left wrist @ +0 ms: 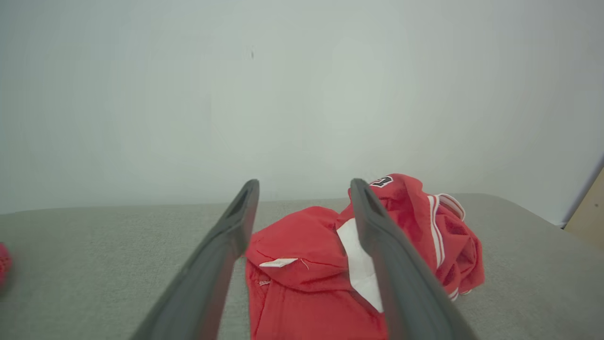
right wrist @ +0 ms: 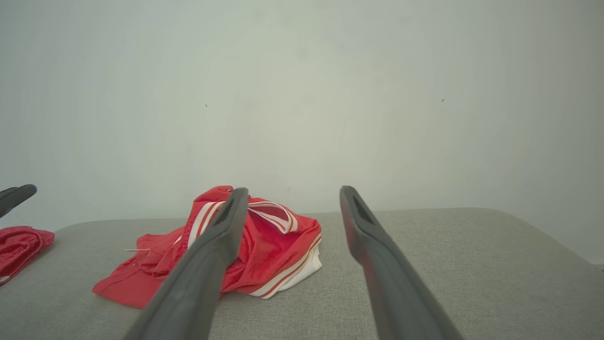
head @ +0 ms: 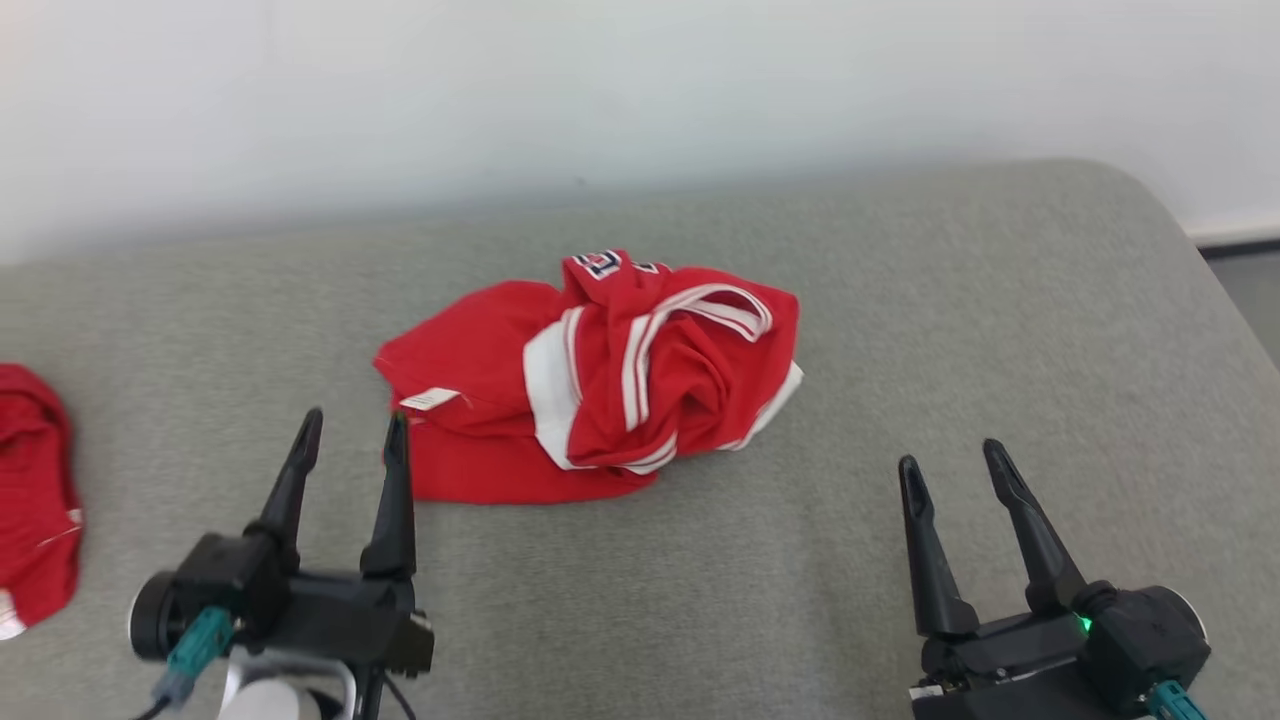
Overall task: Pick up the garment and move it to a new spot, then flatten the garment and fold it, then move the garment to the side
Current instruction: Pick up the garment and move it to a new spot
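- A second red cloth (head: 35,500) is cut off by the left edge of the head view; what it is cannot be told.
- The lettered patch (head: 603,263) at the top of the garment (head: 590,385) is folded over and unreadable.
- The inner fingertip of the left gripper (head: 352,430) does not touch the garment's lower-left edge; it is held above the table. Its fingers stand apart with nothing between them.
- The right gripper (head: 950,458), at lower right, is likewise spread and empty, well apart from the garment.
- The garment lies crumpled at the centre of the grey cushion (head: 900,330). It is red with white bands and stripes, and a white label (head: 430,399) shows on its left side.
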Controlling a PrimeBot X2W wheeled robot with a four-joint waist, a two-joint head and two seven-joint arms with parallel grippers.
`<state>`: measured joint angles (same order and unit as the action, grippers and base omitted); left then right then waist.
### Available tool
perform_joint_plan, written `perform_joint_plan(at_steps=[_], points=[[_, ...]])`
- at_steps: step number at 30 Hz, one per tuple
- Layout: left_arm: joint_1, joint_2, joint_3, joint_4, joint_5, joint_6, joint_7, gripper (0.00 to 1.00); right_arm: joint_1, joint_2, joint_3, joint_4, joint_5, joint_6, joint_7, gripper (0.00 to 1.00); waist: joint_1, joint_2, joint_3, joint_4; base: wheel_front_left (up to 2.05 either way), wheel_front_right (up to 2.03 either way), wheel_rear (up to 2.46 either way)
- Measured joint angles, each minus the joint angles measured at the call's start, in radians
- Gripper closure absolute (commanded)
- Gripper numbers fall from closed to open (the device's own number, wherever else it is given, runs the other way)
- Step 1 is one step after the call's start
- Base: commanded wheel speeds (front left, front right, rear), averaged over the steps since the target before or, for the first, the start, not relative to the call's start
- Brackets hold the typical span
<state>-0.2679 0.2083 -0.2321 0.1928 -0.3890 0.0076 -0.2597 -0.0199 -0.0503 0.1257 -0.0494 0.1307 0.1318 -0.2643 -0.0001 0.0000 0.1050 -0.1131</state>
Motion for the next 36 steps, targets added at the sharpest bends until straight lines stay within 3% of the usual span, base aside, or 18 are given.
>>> perform_joint_plan(at_steps=[7,14,19,36], points=[[0.108,-0.040,0.106,-0.053,0.065,-0.020,0.000,0.00,0.027,0.000,-0.031,0.001,0.004,0.000,0.000,0.00,-0.0001,-0.0001,-0.064,0.076,0.00,0.00,0.00],[0.195,-0.061,0.159,-0.134,0.205,-0.080,0.000,0.00,0.049,0.000,-0.034,0.004,-0.011,0.000,0.000,0.00,-0.0001,-0.0001,-0.110,0.122,0.00,0.00,0.00],[0.269,-0.082,0.182,-0.166,0.231,-0.112,0.000,0.00,0.079,0.000,-0.034,0.014,-0.011,0.000,0.000,0.00,-0.0001,0.0000,-0.131,0.123,0.00,0.00,0.00],[0.308,-0.116,0.217,-0.133,0.280,-0.132,0.000,0.00,0.097,0.000,-0.033,0.030,-0.002,0.000,0.000,0.00,0.0001,0.0000,-0.140,0.107,0.00,0.00,0.00]])
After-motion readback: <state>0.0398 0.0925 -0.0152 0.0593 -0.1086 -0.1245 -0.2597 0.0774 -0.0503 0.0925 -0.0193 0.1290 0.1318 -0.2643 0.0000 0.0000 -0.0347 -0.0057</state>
